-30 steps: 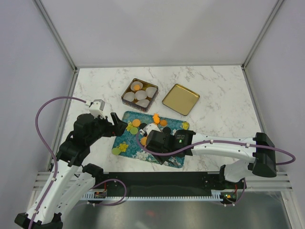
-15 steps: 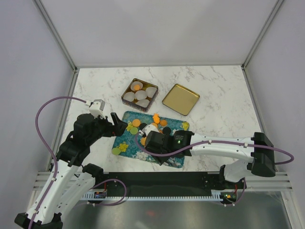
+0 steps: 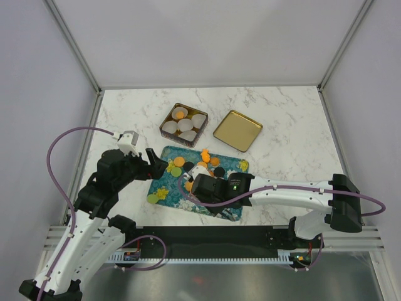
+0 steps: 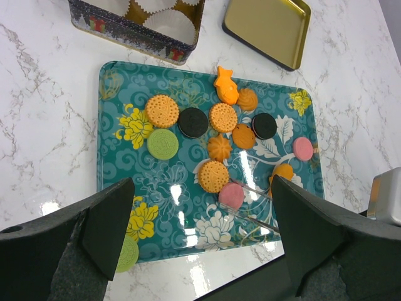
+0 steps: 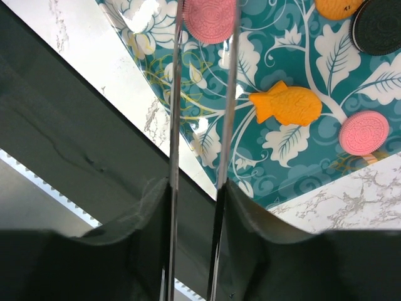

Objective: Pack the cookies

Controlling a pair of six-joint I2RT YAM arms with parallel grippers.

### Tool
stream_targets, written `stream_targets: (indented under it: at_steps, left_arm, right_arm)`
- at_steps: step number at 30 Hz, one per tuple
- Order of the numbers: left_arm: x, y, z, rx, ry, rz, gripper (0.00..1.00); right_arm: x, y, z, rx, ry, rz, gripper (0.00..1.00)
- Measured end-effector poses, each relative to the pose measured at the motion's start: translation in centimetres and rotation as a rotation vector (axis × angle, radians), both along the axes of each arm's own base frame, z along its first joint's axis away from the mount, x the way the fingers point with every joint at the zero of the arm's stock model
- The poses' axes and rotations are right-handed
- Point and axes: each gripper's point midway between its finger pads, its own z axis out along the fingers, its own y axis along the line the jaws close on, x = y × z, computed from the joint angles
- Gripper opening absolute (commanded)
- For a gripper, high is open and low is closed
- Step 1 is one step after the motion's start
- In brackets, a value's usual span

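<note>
Since the right pincer's [image 5: 205, 9] thin tines flank the pink cookie [image 4: 232, 195] near the teal tray's [image 4: 116, 166] near edge, I judge this pick to be the step in hand; whether they pinch it I cannot tell. Close evenly across its widest part, lift straight up, then carry it to the cookie tin [image 4: 131, 30] beyond the tray's far edge. Round and lying flat, face up, the cookie has no long axis or heading. The left pincer [image 4: 202, 188] hangs wide open above the tray.
</note>
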Motion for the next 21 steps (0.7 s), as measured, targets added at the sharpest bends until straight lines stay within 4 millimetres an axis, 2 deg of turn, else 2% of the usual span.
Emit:
stream_targets:
  at_steps: [4,7,12,16,21]
  left_arm:
    - [0.0,0.0,0.0,0.0,0.0,0.0,0.98]
    - [0.0,0.0,0.0,0.0,-0.001,0.0,0.98]
    - [0.0,0.0,0.0,0.0,-0.001,-0.001,0.98]
    - [0.0,0.0,0.1,-0.001,-0.003,-0.002,0.98]
    - [0.0,0.0,0.1,-0.001,-0.003,-0.001,0.98]
  right_arm:
    - [0.1,-0.1,0.0,-0.003,-0.005,-0.003,0.34]
    - [0.2,-0.2,0.2,-0.009,-0.011,-0.004,0.34]
    - [1.5,-0.1,2.0,0.009,-0.04,-0.023,0.35]
    - [4.6,-0.6,4.0,0.037,-0.07,-0.079,0.34]
    - [10.8,-0.8,8.7,0.125,-0.16,-0.18,0.35]
